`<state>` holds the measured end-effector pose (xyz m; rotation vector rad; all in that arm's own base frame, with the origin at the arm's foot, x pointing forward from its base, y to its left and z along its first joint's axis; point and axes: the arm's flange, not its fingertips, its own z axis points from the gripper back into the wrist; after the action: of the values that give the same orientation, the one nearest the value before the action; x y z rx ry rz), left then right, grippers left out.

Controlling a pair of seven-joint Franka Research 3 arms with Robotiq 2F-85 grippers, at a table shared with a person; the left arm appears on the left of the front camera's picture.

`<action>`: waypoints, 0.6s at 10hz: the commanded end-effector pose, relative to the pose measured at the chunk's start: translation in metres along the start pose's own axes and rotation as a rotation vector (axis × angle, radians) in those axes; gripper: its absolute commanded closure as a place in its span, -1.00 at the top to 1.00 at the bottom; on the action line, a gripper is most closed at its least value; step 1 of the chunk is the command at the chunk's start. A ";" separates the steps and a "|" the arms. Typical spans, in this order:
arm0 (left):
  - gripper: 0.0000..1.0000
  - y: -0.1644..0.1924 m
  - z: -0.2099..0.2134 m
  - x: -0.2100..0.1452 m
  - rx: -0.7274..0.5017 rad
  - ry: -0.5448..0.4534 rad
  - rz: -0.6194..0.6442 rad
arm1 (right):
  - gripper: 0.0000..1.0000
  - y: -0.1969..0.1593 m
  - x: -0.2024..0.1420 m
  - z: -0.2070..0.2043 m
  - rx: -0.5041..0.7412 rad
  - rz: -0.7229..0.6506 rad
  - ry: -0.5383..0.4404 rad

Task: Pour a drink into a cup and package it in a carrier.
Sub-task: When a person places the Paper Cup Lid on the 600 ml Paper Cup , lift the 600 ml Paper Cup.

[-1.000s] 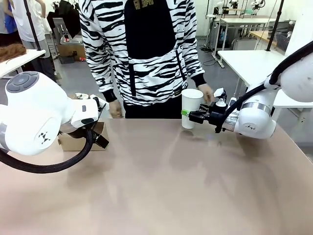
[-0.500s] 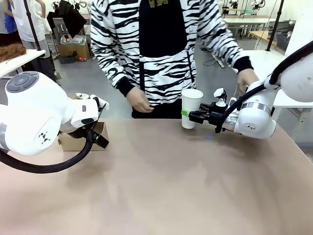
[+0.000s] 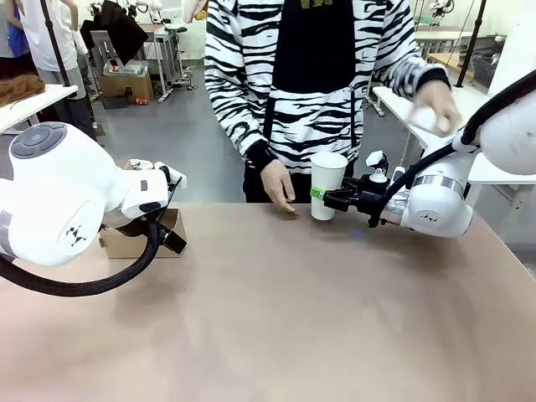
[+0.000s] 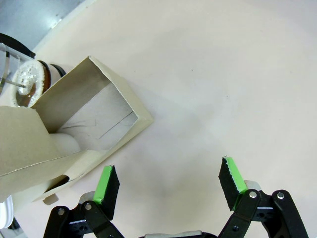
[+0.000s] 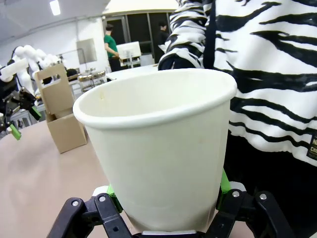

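Note:
A tall white paper cup (image 3: 328, 184) stands without a lid at the table's far edge, and my right gripper (image 3: 323, 198) is shut on its lower part. The right wrist view looks at its open top (image 5: 158, 144) from close up, with green pads pressed to both sides. The brown cardboard carrier (image 3: 138, 241) sits at far left, mostly behind my left arm. My left gripper (image 4: 168, 183) hangs open above bare table beside the carrier (image 4: 94, 124). The glass jug's metal lid (image 4: 27, 82) peeks from behind the carrier; its liquid barely shows.
A person in a zebra-striped top stands across the table. One hand (image 3: 276, 184) rests at the table edge just left of the cup. The other hand (image 3: 435, 113) is stretched toward the white side table at right, blurred around something white.
The person has stepped to the right. One hand left the cup and reached out to the right; the other came down beside the cup. Both arms stayed still.

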<state>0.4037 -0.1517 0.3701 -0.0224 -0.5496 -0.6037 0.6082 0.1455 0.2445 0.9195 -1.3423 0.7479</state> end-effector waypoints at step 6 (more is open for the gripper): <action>1.00 0.000 0.000 0.000 -0.002 -0.002 0.000 | 0.60 0.001 0.003 -0.002 -0.002 -0.002 0.001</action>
<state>0.4037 -0.1517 0.3701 -0.0224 -0.5496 -0.6037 0.6082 0.1455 0.2444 0.9195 -1.3419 0.7478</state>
